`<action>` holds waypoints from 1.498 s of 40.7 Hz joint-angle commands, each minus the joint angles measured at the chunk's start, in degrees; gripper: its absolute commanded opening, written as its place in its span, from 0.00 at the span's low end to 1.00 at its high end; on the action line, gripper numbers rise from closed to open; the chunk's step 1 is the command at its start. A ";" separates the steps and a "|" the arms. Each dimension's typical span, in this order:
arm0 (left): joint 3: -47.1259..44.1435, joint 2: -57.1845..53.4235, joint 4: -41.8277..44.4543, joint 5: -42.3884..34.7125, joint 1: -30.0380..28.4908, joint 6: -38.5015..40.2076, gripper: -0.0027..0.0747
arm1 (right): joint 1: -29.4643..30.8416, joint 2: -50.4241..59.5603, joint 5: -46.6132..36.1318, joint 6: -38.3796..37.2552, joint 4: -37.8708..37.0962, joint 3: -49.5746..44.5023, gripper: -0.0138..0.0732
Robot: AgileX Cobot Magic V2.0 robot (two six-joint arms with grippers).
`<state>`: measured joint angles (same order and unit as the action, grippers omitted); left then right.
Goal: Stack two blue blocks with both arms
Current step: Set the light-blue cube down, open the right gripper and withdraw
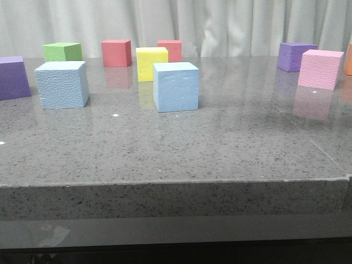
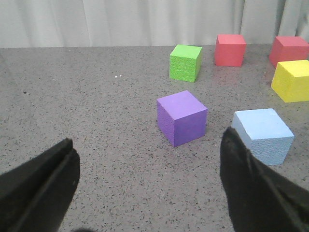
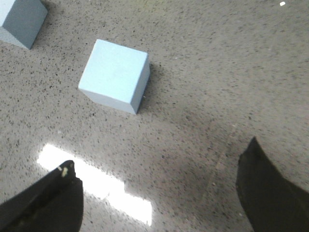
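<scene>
Two light sky-blue foam cubes sit apart on my grey speckled stone bench, neither on top of the other. In the front view the left-hand blue cube stands toward the left side, just beside a purple foam cube at the left edge; the middle blue cube stands near the centre, just in front of a yellow foam cube. Both blue cubes rest flat and upright, their faces finely dimpled and their edges crisp, and each casts a faint reflection on the polished surface. They look a little bigger than the coloured cubes behind them.

My left tool is spread wide and holds nothing; its two black fingers frame the purple cube, with the left-hand blue cube just beside one fingertip. My right tool is likewise wide open and empty, hanging above the bench with the middle blue cube lying ahead of it, clear of both fingers.

Farther back stand a green foam cube and two red foam cubes, and to the right a pink foam cube with another purple cube behind it.
</scene>
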<state>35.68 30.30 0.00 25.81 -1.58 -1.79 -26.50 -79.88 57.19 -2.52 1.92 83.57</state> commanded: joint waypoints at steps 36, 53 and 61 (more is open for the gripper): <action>1.68 0.51 -4.13 -7.72 -0.08 0.20 0.79 | 0.65 40.49 -23.46 2.52 -0.22 -35.20 0.90; 6.14 3.03 -7.62 -9.02 3.13 0.20 0.76 | 0.65 40.49 -23.53 2.52 -0.22 -35.20 0.90; 17.45 12.59 -7.47 1.11 11.92 -2.24 0.73 | 0.65 40.49 -23.53 2.52 -0.22 -35.20 0.90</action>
<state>47.47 39.03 -6.86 26.59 7.40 -3.33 -26.22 -39.40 38.25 -0.65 2.30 46.98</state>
